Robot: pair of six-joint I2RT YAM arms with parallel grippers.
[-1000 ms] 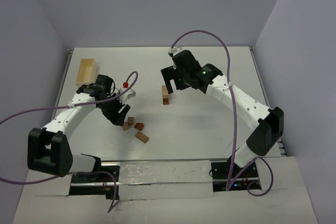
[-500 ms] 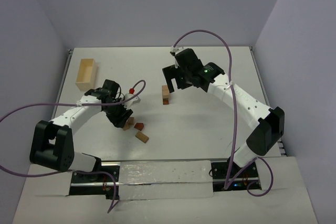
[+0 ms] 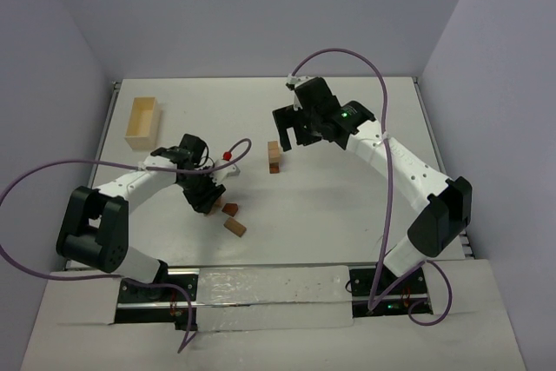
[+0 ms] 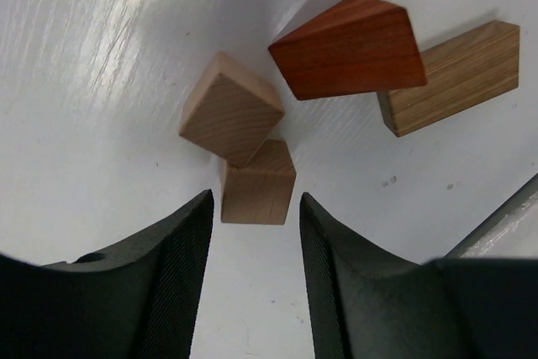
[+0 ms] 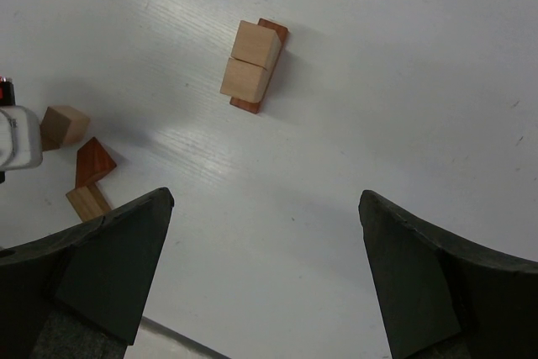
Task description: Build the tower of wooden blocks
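Note:
The tower (image 3: 274,157) stands mid-table, tan cubes stacked on a reddish base; in the right wrist view the tower (image 5: 252,69) shows from above. My right gripper (image 3: 294,134) hovers just behind it and wide open (image 5: 265,197), holding nothing. Loose wood blocks lie front left: two touching tan cubes (image 4: 258,184) (image 4: 231,107), a reddish block (image 4: 349,46) and a tan brick (image 4: 450,77). My left gripper (image 3: 205,200) is down over them and open (image 4: 255,197). Its fingertips flank the nearer cube's edge with a gap on each side.
A pale wooden box (image 3: 142,121) sits at the far left of the table. The reddish block (image 3: 229,209) and tan brick (image 3: 234,227) lie right of the left gripper. Purple cables loop over both arms.
My left gripper moved right and down onto the loose blocks, and its jaws narrowed around a tan cube. The right gripper drifted slightly back and right from the tower.

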